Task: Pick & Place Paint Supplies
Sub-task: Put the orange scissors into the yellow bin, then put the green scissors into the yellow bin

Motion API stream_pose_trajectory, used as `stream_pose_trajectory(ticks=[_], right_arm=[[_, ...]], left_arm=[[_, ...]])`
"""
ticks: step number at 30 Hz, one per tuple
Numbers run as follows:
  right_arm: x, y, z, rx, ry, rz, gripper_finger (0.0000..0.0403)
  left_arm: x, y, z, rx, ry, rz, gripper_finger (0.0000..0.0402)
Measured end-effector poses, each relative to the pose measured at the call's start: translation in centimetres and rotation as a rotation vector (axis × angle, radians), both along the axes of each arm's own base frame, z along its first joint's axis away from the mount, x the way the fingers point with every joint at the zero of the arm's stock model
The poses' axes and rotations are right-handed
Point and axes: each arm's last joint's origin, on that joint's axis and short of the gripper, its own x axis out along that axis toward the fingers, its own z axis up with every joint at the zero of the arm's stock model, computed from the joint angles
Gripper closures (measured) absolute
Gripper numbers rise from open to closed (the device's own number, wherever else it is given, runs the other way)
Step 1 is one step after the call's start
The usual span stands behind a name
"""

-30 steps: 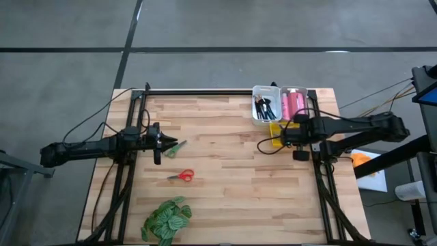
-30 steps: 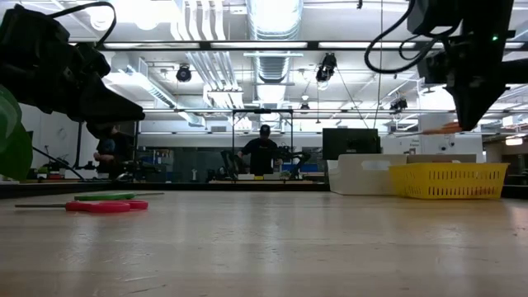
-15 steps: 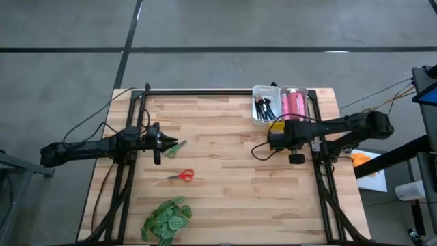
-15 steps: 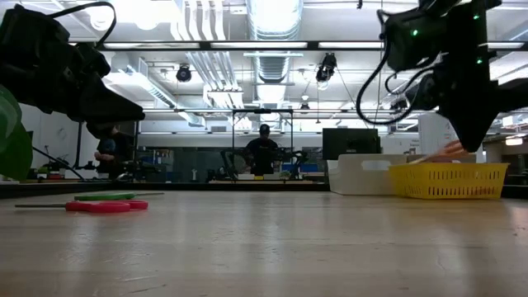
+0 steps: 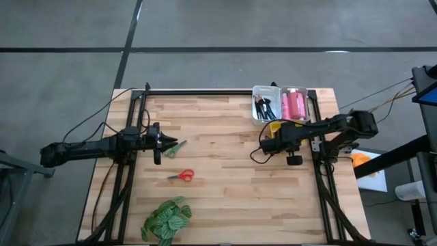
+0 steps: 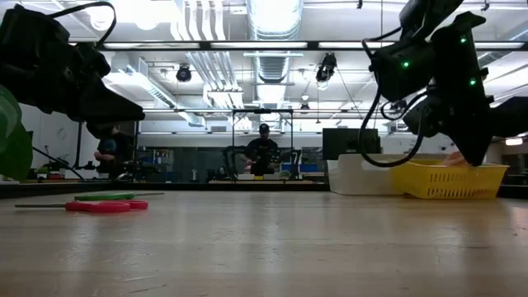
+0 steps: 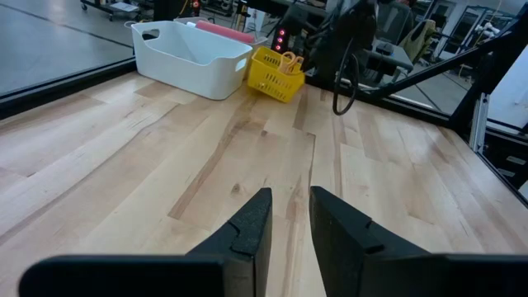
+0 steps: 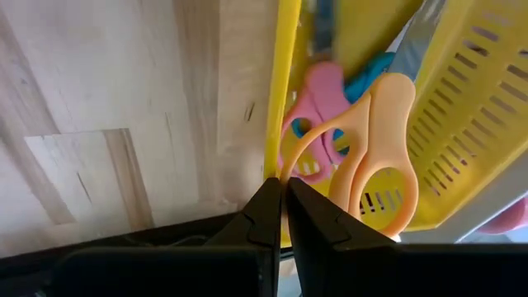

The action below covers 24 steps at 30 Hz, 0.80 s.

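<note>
Green scissors (image 5: 177, 146) and red scissors (image 5: 181, 175): light, rigid, slippery; best gripped mid-blade. Left end effector (image 5: 162, 142) half-open, empty; right end effector (image 5: 263, 145) closed, holding orange scissors.

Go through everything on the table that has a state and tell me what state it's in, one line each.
left pincer: partly open, empty, above green scissors
right pincer: shut, at the yellow basket rim
orange scissors: held by the right pincer at the basket
red scissors: flat on the table
white bin: holds brushes; pink tubes are in the bin beside it
</note>
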Motion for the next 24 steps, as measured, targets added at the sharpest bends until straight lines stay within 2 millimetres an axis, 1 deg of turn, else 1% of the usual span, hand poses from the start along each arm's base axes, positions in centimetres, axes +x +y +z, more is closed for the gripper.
stream_pose_trajectory(ticks=[6,14,16,21,24], right_arm=[[-0.07,-0.02,0.38,-0.001,-0.038,-0.001,0.0388],[-0.07,-0.01,0.39,0.001,-0.039,0.003,0.0385],[-0.06,-0.01,0.39,0.0,-0.041,0.0,0.0372],[-0.08,-0.03,0.41,-0.012,-0.044,-0.012,0.0315],[-0.1,-0.06,0.44,-0.041,-0.052,-0.037,0.0298]], left_arm=[[0.0,0.0,0.0,0.0,0.0,0.0,0.0315],[0.0,0.0,0.0,0.0,0.0,0.0,0.0315],[0.0,0.0,0.0,0.0,0.0,0.0,0.0315],[0.0,0.0,0.0,0.0,0.0,0.0,0.0315],[0.0,0.0,0.0,0.0,0.0,0.0,0.0315]])
